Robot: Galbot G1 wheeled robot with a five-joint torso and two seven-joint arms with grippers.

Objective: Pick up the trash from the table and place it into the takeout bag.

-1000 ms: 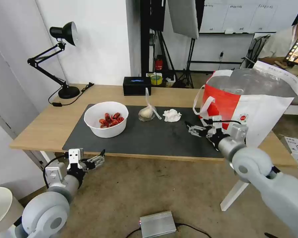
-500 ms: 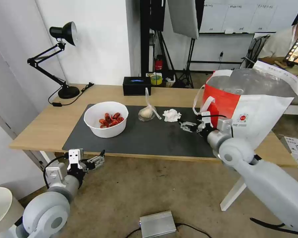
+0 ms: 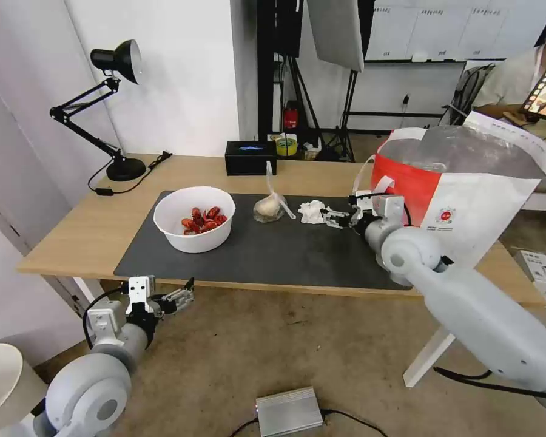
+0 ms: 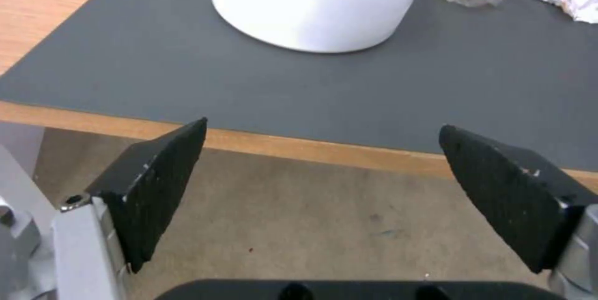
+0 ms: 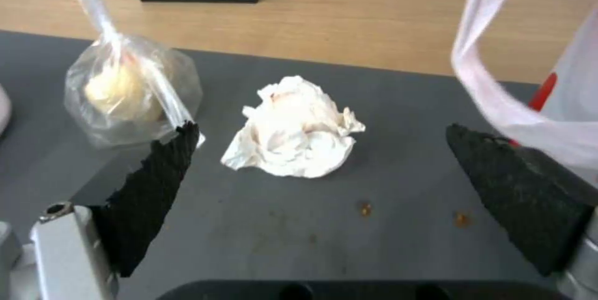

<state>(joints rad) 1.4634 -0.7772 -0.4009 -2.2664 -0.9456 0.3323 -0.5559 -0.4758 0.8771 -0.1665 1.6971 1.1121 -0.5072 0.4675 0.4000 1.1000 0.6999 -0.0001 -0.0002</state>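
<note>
On the table lies a dark grey mat bearing the trash. From left to right stand a white bowl of red crawfish shells, a knotted clear bag with a beige lump and a crumpled white tissue. My right gripper is open, low over the mat just right of the tissue. In the right wrist view the tissue lies ahead between the spread fingers, apart from them. The takeout bag stands open at the table's right end. My left gripper hangs open just in front of the table's front edge.
A black desk lamp stands at the table's back left and a black tissue box at the back middle. The bag's white loop handle hangs close beside my right gripper. A silver box lies on the floor.
My right gripper has moved left and farther over the mat, from near the takeout bag's front to just beside the tissue. The left arm has barely moved.
</note>
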